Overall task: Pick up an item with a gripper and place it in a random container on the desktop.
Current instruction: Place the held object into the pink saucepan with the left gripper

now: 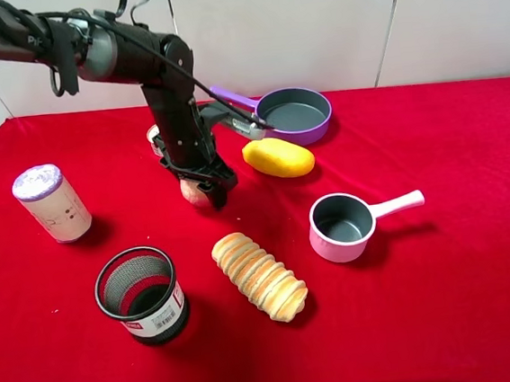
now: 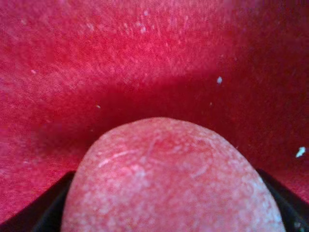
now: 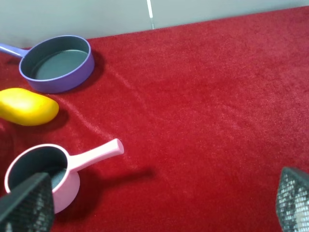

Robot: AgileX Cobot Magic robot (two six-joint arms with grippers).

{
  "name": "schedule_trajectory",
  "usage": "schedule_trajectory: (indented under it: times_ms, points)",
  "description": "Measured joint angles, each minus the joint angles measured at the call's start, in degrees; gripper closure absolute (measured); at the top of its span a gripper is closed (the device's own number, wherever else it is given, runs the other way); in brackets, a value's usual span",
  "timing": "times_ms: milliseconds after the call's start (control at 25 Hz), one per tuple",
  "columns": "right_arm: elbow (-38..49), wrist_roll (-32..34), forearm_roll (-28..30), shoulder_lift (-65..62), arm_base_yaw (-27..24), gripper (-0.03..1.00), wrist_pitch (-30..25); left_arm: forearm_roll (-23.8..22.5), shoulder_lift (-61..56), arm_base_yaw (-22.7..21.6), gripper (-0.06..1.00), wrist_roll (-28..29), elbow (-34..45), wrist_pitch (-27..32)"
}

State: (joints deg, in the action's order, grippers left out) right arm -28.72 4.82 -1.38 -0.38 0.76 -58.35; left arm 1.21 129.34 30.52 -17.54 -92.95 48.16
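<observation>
Exterior high view: the red desktop [image 1: 482,295] carries a white cylinder [image 1: 53,203] at the left, a black mesh cup [image 1: 141,295] at the front left and a ridged bread loaf [image 1: 260,276] at the front centre. A yellow mango [image 1: 278,157] lies just in front of the purple pan [image 1: 295,115], and the pink saucepan [image 1: 342,228] stands right of centre, handle pointing right. The left arm reaches down near the middle, left of the mango. Its left gripper [image 1: 202,189] is closed around the peach-like fruit [image 1: 191,192], well apart from the saucepan. Whether the fruit touches the cloth cannot be determined. Nothing stands between fruit and saucepan. Both pans show bare dark interiors. Left wrist view: the fruit fills the lower frame, with the black fingers [image 2: 46,215] pressed against both of its sides and red cloth beyond. Right wrist view: the right gripper [image 3: 159,208] is spread wide and holds nothing, with one mesh-textured fingertip [image 3: 26,203] overlapping the saucepan's near rim in the picture. The saucepan and purple pan are empty, and the mango lies between them.
</observation>
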Motion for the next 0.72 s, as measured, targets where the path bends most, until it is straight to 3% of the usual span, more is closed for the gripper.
schedule_trajectory:
  times_ms: [720]
  points:
    - [0.0, 0.0, 0.0, 0.0, 0.0, 0.28, 0.0, 0.1, -0.7, 0.4, 0.28, 0.4, -14.4, 15.1]
